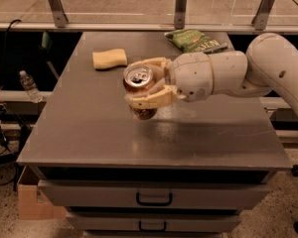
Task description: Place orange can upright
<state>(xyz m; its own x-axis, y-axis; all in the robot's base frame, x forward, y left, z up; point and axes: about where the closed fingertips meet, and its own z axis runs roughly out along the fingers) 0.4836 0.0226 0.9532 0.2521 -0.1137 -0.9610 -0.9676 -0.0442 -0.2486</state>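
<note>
The orange can (139, 83) is upright in the air above the grey table (89, 133), its silver top with pull tab facing the camera. My gripper (145, 82) is opening around the can, its tan fingers (151, 99) on either side of it. The white arm reaches in from the right. The can's lower part shows just under the front finger, a little above the tabletop near the middle.
A yellow sponge (110, 59) lies at the back left of the table. A green chip bag (196, 40) lies at the back right. A water bottle (29, 86) stands on a ledge at left. Drawers (154, 198) are below the front edge.
</note>
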